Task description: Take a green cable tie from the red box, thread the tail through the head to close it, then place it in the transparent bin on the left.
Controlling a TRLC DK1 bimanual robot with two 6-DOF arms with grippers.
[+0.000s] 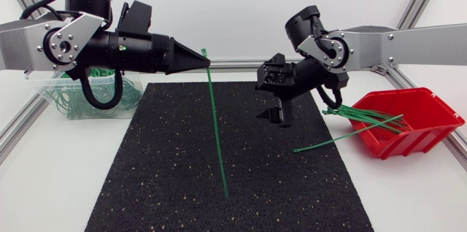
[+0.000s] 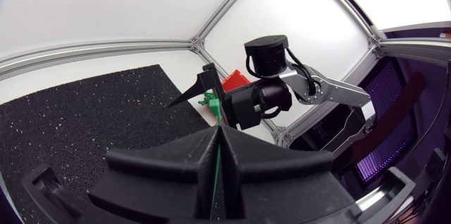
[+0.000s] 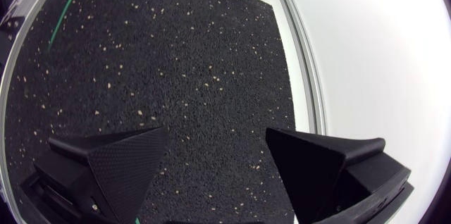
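Stretching over the middle of the white counter [image 1: 44,166], a black speckled mat [image 1: 219,166] is lying under both arms. The left arm [image 1: 73,42] is coming in from its side and is reaching above the far edge of the mat. The right arm [image 1: 394,42] is bending down over the far right part of the mat.

The transparent bin [image 1: 58,97] is sitting on the counter just beside the far left corner of the mat, half hidden behind the left arm, with green ties inside. The red box [image 1: 416,126] is sitting on the counter at the right of the mat. A bundle of spare ties [image 1: 365,119] is sticking out over its rim, and one of them is lying partly on the mat.

The right fingers [image 1: 281,117] are pointing downward and standing apart, with only the mat showing between them. The left fingers [image 1: 204,60] are pressing together on the upper part of one green cable tie [image 1: 217,130]. It is hanging straight down over the mat, well apart from the right fingers. I cannot tell if its lower end is touching the mat.
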